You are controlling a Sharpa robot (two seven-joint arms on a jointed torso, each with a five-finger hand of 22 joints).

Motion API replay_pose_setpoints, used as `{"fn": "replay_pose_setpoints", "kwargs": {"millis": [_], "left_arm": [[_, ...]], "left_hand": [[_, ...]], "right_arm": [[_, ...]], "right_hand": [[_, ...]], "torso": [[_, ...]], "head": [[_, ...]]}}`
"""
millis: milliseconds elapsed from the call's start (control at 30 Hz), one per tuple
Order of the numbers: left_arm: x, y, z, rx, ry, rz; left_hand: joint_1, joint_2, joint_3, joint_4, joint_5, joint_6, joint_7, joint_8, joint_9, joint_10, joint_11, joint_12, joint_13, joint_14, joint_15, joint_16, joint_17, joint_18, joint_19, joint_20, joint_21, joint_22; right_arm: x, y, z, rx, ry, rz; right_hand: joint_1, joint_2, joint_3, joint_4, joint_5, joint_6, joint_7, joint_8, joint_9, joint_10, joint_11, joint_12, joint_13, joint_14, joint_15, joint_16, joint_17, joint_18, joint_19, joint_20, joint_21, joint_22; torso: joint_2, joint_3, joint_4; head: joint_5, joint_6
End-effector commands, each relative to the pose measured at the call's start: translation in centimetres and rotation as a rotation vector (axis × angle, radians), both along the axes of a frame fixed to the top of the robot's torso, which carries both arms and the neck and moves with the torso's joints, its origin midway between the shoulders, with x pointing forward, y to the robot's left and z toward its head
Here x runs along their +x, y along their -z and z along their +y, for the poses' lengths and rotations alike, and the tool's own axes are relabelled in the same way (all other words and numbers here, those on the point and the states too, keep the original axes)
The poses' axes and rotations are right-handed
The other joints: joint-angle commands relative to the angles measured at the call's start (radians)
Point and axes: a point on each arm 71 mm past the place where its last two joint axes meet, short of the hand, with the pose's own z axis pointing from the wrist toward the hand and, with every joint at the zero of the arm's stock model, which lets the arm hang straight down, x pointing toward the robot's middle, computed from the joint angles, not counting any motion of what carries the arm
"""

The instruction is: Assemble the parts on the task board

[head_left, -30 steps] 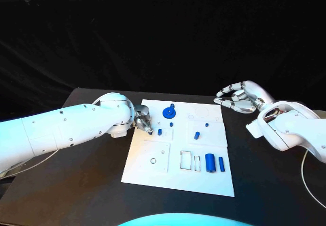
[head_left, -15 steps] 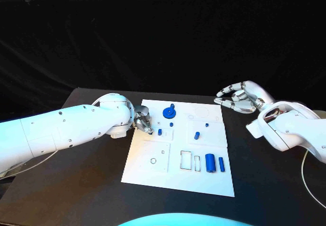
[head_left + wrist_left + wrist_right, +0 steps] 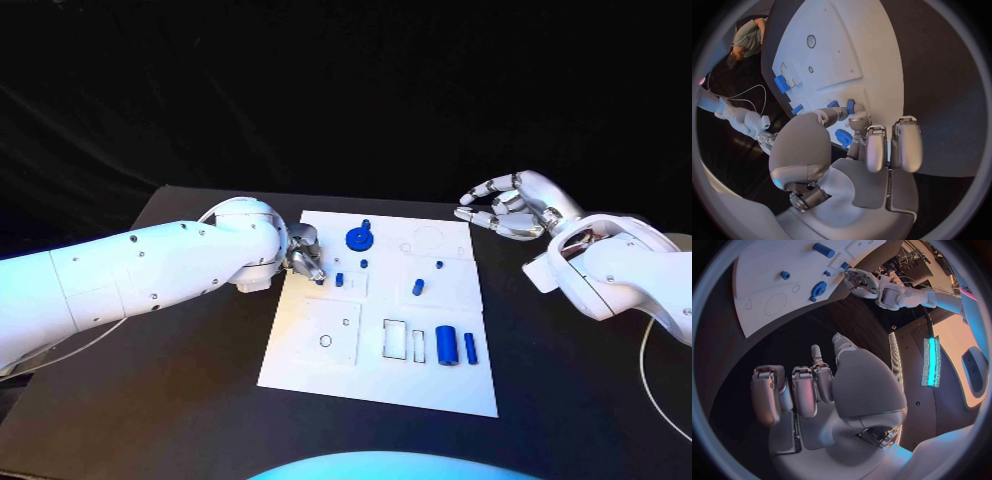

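Task board (image 3: 329, 345) centre table; left hand (image 3: 303, 252) fingertips pinching small blue part (image 3: 320, 281) at its left edge.

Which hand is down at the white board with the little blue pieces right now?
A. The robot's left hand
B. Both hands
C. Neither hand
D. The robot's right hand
A. The left hand has its fingers at the white board's left edge beside small blue pieces, while the right hand hangs off the board over the black table, holding nothing.
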Motion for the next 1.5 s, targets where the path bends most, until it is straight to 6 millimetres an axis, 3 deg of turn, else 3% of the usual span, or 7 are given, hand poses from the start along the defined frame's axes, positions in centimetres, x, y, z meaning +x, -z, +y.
{"fn": "replay_pose_setpoints", "kwargs": {"millis": [33, 567, 1300, 1400, 1500], "left_arm": [[-0.26, 0.53, -0.23, 0.012, 0.014, 0.045], [0.08, 0.71, -0.28, 0.012, 0.005, 0.056], [0.28, 0.61, 0.38, 0.007, -0.013, 0.048], [0.30, 0.40, 0.52, -0.009, -0.024, 0.037], [0.34, 0.16, 0.67, -0.024, -0.034, 0.022]], "left_hand": [[-0.024, -0.001, 0.037, -0.040, -0.002, 0.010, -0.016, 0.004, 0.002, 0.009, -0.001, 0.008, 0.004, 0.104, -0.009, 0.007, 0.252, -0.010, 0.002, -0.003, 0.004, 0.000], [-0.090, 0.003, -0.090, 0.034, -0.005, 0.030, -0.020, -0.003, -0.002, 0.008, -0.004, 0.010, 0.004, 0.104, -0.012, 0.008, 0.253, -0.009, 0.001, -0.008, -0.003, -0.006], [-0.118, -0.004, -0.219, 0.113, -0.003, 0.036, -0.018, -0.012, -0.005, 0.005, -0.003, 0.011, 0.004, 0.104, -0.011, 0.007, 0.251, -0.008, 0.001, -0.008, -0.007, -0.009], [-0.130, -0.018, -0.269, 0.131, -0.008, 0.030, -0.014, -0.017, -0.005, -0.001, 0.000, 0.006, -0.004, 0.102, -0.009, 0.004, 0.247, -0.008, 0.001, -0.007, -0.009, -0.010], [-0.139, -0.017, -0.298, 0.134, -0.013, 0.027, -0.013, -0.020, -0.006, -0.006, 0.002, 0.001, -0.011, 0.101, -0.008, 0.001, 0.243, -0.008, 0.001, -0.006, -0.010, -0.012]], "right_arm": [[-0.07, 0.01, 0.13, -0.003, -0.016, -0.001], [-0.10, 0.01, 0.09, -0.003, -0.016, 0.000], [-0.11, -0.01, -0.01, -0.002, -0.013, -0.003], [-0.10, -0.01, -0.04, -0.002, -0.012, -0.004], [-0.09, -0.01, -0.07, -0.002, -0.010, -0.005]], "right_hand": [[-0.011, 0.000, -0.004, 0.000, 0.004, -0.003, -0.005, 0.004, 0.000, 0.002, -0.005, -0.002, 0.119, 0.072, -0.008, -0.005, 0.118, 0.015, 0.054, -0.007, -0.003, 0.210], [-0.013, -0.001, -0.005, 0.001, 0.003, -0.003, -0.005, 0.004, 0.000, 0.001, -0.005, -0.002, 0.118, 0.072, -0.008, -0.005, 0.119, 0.015, 0.054, -0.007, -0.003, 0.210], [-0.037, -0.001, -0.016, 0.003, 0.006, -0.007, -0.005, 0.006, -0.001, -0.001, -0.005, -0.005, 0.116, 0.072, -0.008, -0.007, 0.115, 0.016, 0.052, -0.007, -0.008, 0.207], [-0.044, -0.001, -0.020, 0.003, 0.006, -0.008, -0.005, 0.007, -0.001, -0.002, -0.005, -0.006, 0.115, 0.072, -0.008, -0.007, 0.116, 0.016, 0.052, -0.007, -0.009, 0.207], [-0.058, 0.000, -0.027, 0.003, 0.007, -0.012, -0.005, 0.008, -0.001, -0.003, -0.005, -0.007, 0.114, 0.072, -0.008, -0.006, 0.117, 0.016, 0.051, -0.007, -0.010, 0.206]], "torso": [[0.000, 0.0001, -0.0006], [0.001, -0.0001, 0.0000], [0.001, -0.0009, -0.0003], [0.000, -0.0005, -0.0004], [0.000, -0.0012, -0.0001]], "head": [[-0.001, -0.001], [-0.005, 0.000], [-0.006, 0.000], [-0.009, 0.001], [-0.009, 0.002]]}}
